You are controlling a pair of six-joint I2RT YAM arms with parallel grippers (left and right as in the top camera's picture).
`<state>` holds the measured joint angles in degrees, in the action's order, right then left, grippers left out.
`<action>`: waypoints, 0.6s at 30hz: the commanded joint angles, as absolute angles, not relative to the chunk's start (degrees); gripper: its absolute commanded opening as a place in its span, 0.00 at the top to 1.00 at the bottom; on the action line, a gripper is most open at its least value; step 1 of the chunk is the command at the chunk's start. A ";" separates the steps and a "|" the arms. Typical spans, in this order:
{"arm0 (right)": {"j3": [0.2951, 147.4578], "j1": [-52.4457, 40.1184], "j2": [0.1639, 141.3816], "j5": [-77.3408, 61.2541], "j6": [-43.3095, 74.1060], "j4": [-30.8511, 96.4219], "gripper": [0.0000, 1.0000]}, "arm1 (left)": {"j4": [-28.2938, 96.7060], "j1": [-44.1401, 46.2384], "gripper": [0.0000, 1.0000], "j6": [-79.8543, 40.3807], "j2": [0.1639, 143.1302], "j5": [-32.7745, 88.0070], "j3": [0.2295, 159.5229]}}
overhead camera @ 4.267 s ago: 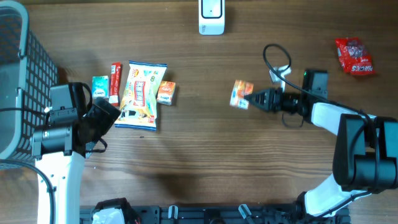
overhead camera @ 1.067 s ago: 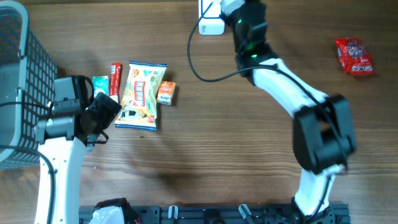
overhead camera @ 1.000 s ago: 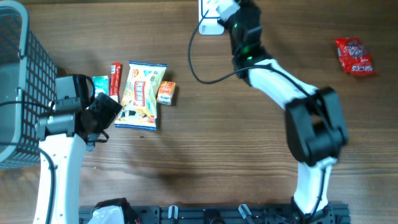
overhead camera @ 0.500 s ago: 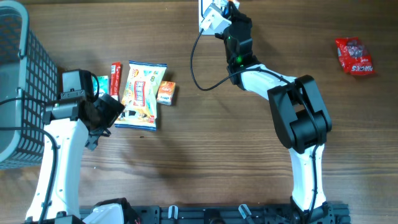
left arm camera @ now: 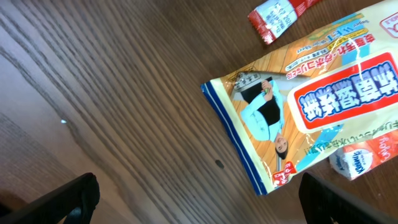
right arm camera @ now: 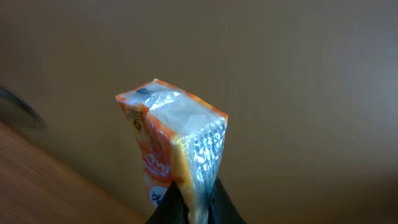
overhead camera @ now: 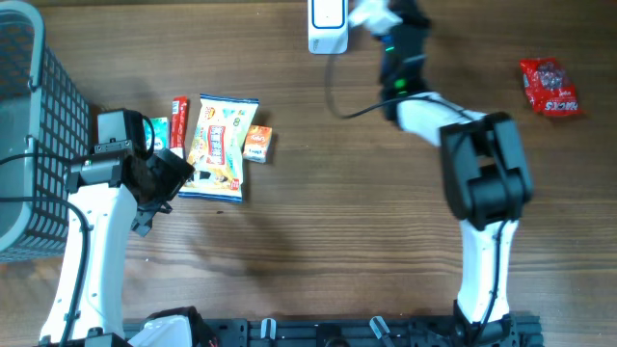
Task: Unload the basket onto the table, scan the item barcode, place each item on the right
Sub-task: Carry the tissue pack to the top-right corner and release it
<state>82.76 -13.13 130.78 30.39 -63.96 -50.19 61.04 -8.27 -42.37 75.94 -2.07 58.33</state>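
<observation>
Here, right pincer [right arm camera: 189, 200] tight on orange packet [right arm camera: 166, 140] near scanner [overhead camera: 328, 25]; left pincer [overhead camera: 160, 179] wide apart near basket [overhead camera: 56, 123].

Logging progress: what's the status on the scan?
Right gripper shut on orange packet, held up beside scanner. Left gripper open over snack bag. Nothing blocking.

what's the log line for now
right end effector: shut on orange packet | beside scanner | left end effector: open by snack bag

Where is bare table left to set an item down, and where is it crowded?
Bare wood: the wide middle below the scanner, between the snack bag and the right arm; also between that arm and the red packet. Crowded: the packets clustered beside the basket.
</observation>
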 commanded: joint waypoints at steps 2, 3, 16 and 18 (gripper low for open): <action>83.02 -2.70 132.11 52.18 -53.74 -42.24 0.96 | 61.28 -8.64 0.00 -42.94 76.20 -1.41 59.16; 83.02 -1.39 132.11 54.59 -51.31 -39.13 0.96 | 61.25 -8.64 0.00 -42.94 76.18 -1.23 59.16; 83.02 5.37 132.11 63.90 -25.12 -9.04 0.08 | 62.63 -8.64 0.00 -42.89 76.18 2.11 59.16; 83.02 5.21 132.07 64.07 -24.12 -8.29 0.00 | 62.89 -8.64 0.00 -42.89 76.20 2.11 59.16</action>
<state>82.76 5.26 131.07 61.78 -30.09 -9.10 62.48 -8.27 -42.37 75.94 1.50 58.33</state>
